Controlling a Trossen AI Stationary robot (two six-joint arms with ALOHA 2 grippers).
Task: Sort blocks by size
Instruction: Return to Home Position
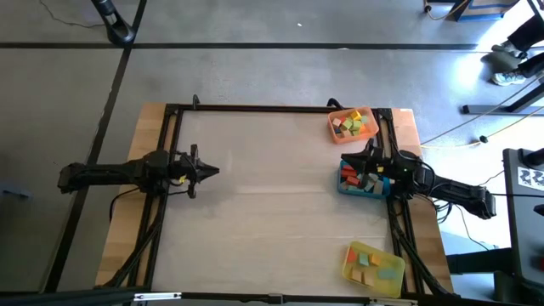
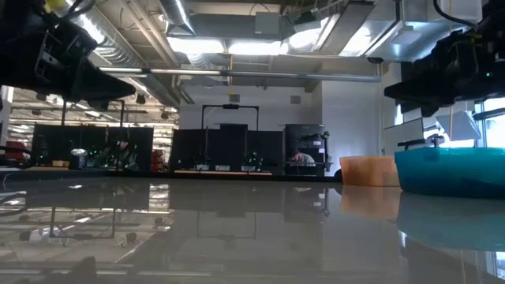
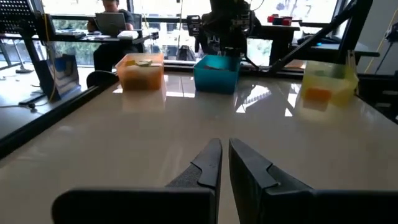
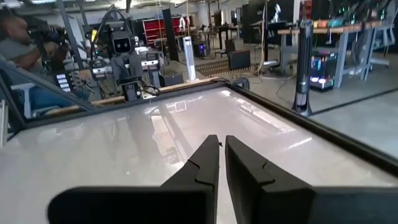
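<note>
Across three trays lie small multicoloured blocks; left pincer and right pincer pressed together.

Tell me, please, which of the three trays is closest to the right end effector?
The blue tray, the middle one: the right end effector hangs over it, while the orange tray and yellow tray sit apart on either side.

My overhead camera looks straight down on the whole table, while the low one sits at its surface, with the blue tray close by. My wrist cameras face each other across it: the left sees the right arm, and the right sees the left arm.
</note>
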